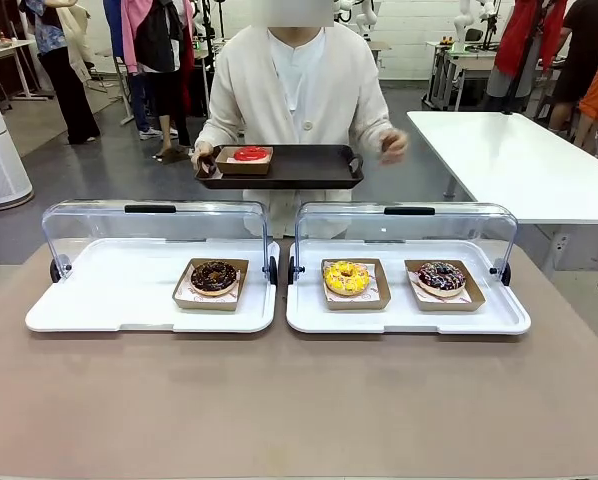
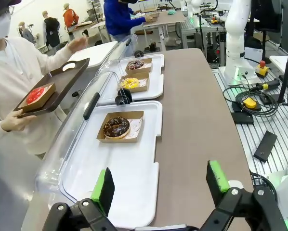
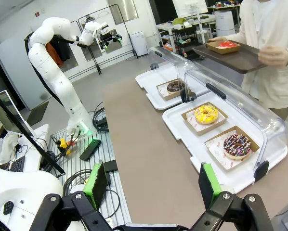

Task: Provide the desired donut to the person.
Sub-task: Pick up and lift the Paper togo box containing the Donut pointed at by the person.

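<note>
Brown table [image 1: 299, 410] surface lies bare along the whole near edge in the front view, so there is wide free room before the two white trays. The left white tray [image 1: 99, 300] and the right white tray [image 1: 399, 320] stand side by side with a narrow gap between them. Each has a clear lid [image 1: 159, 225] tipped up at its far edge. A chocolate donut [image 1: 214, 276] sits in a paper box at the right part of the left tray, and the rest of that tray is bare. A yellow donut [image 1: 346, 277] and a sprinkled donut [image 1: 441, 277] sit apart in their own boxes on the right tray. Beyond the far edge the person [image 1: 299, 90] holds a dark tray [image 1: 309, 165], and a red donut [image 1: 250, 153] in a paper box rests on its picture-left end. A white side table [image 1: 519, 160] stands to the right, and grey floor and other people are behind.

From the left wrist view, the left claw [image 2: 161, 183] is released, its green pads wide apart with nothing between them. It hangs off to the side, facing the near end of the left tray and the bare strip of table beside it.

From the right wrist view, the right claw [image 3: 152, 184] is also released and grasps nothing. It hangs near the table's end, and the sprinkled donut is the closest one to it.
</note>
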`<state>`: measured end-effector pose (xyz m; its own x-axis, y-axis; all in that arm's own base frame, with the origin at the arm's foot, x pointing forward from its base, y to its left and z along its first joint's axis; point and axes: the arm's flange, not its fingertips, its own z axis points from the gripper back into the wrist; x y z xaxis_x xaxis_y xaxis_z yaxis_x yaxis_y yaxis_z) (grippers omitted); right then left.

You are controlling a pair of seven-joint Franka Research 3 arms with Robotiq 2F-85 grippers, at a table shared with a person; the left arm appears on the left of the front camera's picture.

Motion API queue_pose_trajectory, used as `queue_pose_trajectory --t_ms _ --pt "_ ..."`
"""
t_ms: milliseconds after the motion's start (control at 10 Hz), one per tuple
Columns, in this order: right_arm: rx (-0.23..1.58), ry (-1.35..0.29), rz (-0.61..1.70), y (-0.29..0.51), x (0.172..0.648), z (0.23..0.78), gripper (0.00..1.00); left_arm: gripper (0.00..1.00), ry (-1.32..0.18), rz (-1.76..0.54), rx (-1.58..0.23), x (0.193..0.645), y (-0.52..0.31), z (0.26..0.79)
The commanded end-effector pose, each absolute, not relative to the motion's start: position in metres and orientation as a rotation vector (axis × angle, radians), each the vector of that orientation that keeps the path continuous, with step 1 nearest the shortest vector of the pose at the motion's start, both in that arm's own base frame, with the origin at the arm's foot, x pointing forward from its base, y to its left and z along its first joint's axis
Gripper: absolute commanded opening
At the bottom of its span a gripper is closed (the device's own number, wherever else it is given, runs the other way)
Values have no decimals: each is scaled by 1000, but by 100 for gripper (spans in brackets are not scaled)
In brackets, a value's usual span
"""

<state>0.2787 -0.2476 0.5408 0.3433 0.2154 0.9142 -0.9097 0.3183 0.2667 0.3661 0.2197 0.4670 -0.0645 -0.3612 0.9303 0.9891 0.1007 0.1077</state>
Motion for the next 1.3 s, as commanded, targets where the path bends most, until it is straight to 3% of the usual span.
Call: queue_pose_trajectory --t_ms 0,1200 --pt "951 -937 905 -248 280 541 100 100 -1056 -1339 -812 367 222 469" --pt "951 -937 905 -248 280 541 100 100 -1056 -1339 -812 367 222 469"
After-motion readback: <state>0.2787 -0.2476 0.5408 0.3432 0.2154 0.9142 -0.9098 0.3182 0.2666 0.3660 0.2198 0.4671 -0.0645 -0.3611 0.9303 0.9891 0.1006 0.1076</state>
